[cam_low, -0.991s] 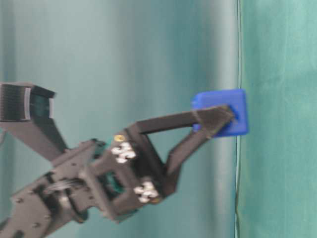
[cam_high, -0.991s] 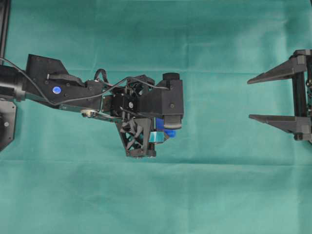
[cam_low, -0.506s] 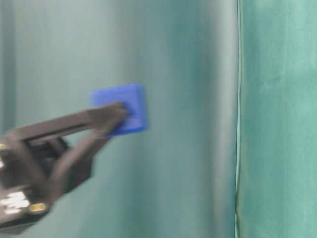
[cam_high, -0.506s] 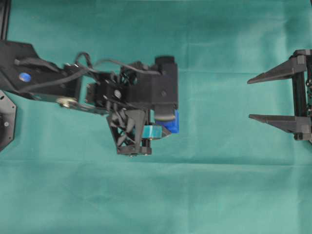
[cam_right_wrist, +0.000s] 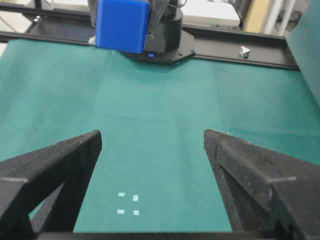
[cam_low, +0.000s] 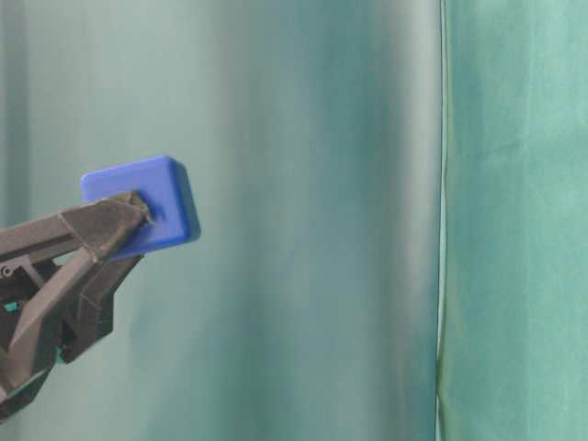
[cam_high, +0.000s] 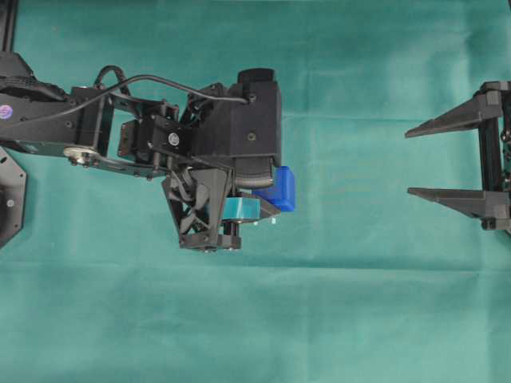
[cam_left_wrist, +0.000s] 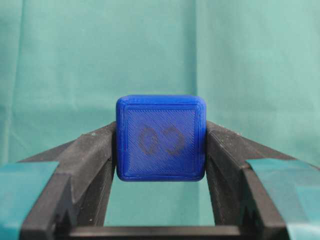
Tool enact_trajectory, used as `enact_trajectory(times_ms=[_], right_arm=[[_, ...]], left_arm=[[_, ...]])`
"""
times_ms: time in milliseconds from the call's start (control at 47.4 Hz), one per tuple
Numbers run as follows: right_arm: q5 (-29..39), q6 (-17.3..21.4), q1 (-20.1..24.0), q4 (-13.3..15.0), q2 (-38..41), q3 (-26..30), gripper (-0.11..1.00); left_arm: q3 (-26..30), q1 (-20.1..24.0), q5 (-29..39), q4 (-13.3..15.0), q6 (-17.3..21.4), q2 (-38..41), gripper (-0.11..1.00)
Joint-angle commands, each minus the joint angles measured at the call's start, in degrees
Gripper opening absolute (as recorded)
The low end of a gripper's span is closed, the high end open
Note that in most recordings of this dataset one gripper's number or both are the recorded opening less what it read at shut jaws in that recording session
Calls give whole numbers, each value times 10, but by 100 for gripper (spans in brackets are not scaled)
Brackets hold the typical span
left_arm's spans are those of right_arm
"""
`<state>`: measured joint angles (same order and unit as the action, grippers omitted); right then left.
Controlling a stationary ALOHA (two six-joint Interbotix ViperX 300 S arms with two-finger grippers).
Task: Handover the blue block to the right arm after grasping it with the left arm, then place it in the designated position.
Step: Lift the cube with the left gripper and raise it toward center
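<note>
The blue block (cam_high: 279,189) hangs above the green cloth, pinched between the teal-padded fingers of my left gripper (cam_high: 275,197), which is shut on it. In the left wrist view the block (cam_left_wrist: 161,137) shows a faint dark mark, with a black fingertip (cam_left_wrist: 100,145) pressed on each side. From table level the block (cam_low: 152,204) sits at the finger ends at the left. My right gripper (cam_high: 408,162) stands open and empty at the right edge, far from the block. Its wrist view shows the block (cam_right_wrist: 122,24) ahead and the designated position (cam_right_wrist: 127,204), tiny white dots on the cloth, below the block.
Green cloth (cam_high: 343,303) covers the table. A black frame rail (cam_right_wrist: 240,50) and the left arm's base (cam_right_wrist: 162,47) close the far side in the right wrist view. A black mount (cam_high: 8,199) sits at the overhead view's left edge.
The left arm has risen with the block still held; in the table-level view the block has moved from right of centre to the left. The right gripper has not moved.
</note>
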<state>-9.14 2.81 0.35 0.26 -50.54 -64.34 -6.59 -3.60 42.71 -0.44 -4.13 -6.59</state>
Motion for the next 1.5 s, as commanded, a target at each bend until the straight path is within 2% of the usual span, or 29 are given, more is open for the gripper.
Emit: enact_trajectory(times_ms=[0, 590, 822, 1033, 1476], right_arm=[[-3, 0, 2, 1, 4, 16, 99], [-4, 0, 2, 1, 4, 16, 99], [-4, 0, 2, 1, 4, 16, 99], [-4, -2, 3, 1, 4, 16, 99], [-31, -3, 2, 28, 4, 17, 99]], left_arm=[[11, -2, -2, -3, 1, -15, 47], [11, -3, -2, -3, 1, -15, 47], [-5, -2, -26, -3, 4, -26, 47], [-69, -2, -106, -3, 4, -70, 47], [-265, -3, -379, -3, 25, -185, 47]])
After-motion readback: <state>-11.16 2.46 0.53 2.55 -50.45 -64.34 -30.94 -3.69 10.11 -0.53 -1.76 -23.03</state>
